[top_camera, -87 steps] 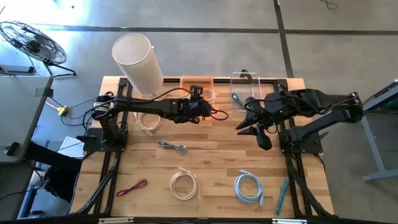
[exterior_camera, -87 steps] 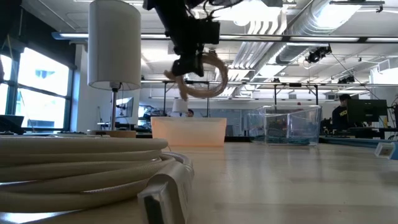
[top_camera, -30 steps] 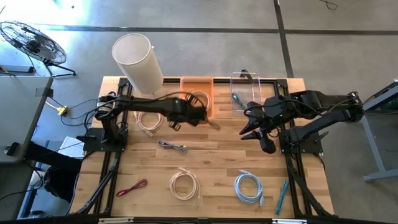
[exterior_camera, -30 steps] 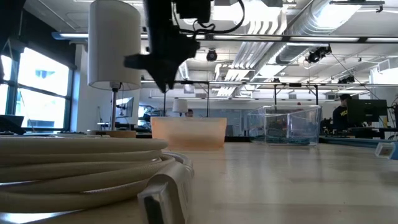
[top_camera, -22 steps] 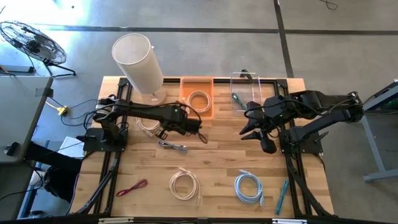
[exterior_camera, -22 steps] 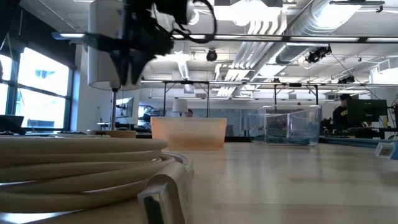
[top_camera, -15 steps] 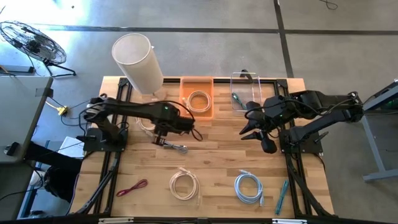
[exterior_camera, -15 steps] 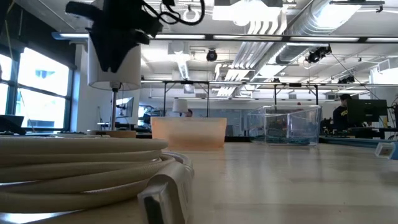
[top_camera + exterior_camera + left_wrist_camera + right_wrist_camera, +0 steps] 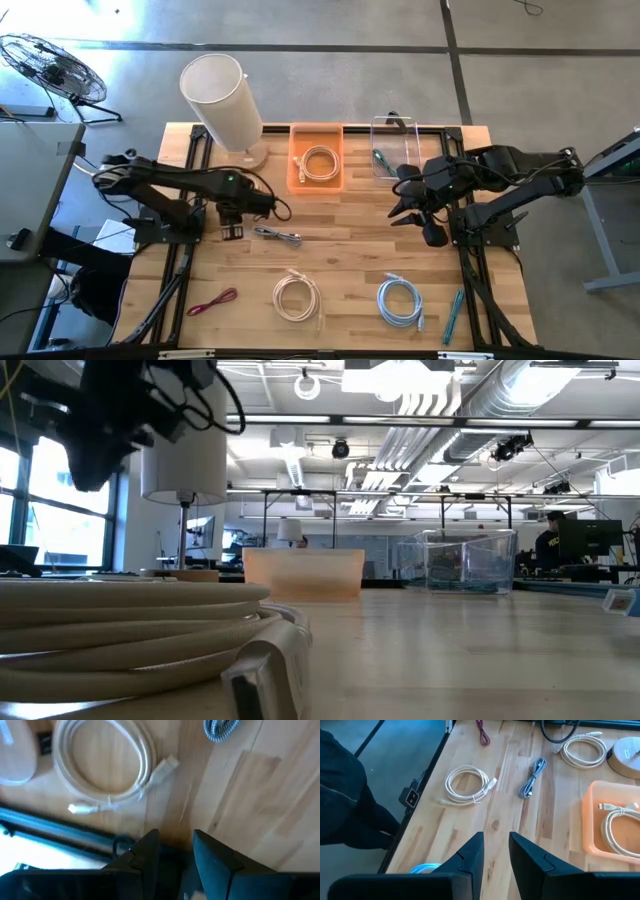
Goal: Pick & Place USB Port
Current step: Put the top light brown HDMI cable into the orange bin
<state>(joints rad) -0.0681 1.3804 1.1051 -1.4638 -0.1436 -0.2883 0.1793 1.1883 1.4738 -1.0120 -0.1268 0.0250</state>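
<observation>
— How did the left gripper (image 9: 232,222) stand?

— It hung over the left part of the bench (image 9: 350,262), near a cream cable coil (image 9: 107,767). Its fingers (image 9: 215,862) were a narrow gap apart and held nothing.

— And the right gripper (image 9: 408,207)?

— It waited above the right side of the bench, near the clear box (image 9: 393,148). Its fingers (image 9: 470,852) were also narrowly parted and empty.

— Where was the USB cable?

— A cream cable (image 9: 319,163) lay coiled inside the orange bin (image 9: 297,176) at the far edge of the bench. The clear box beside it held one small teal thing (image 9: 380,157); I could not tell what it was.

— Anything else on the bench?

— A grey braided cable (image 9: 278,235) lay just beside the left gripper. Nearer the front edge lay a red cable (image 9: 212,301), another cream coil (image 9: 297,297) and a blue coil (image 9: 400,301). A tall white cylinder (image 9: 222,101) stood at the far left corner.
</observation>
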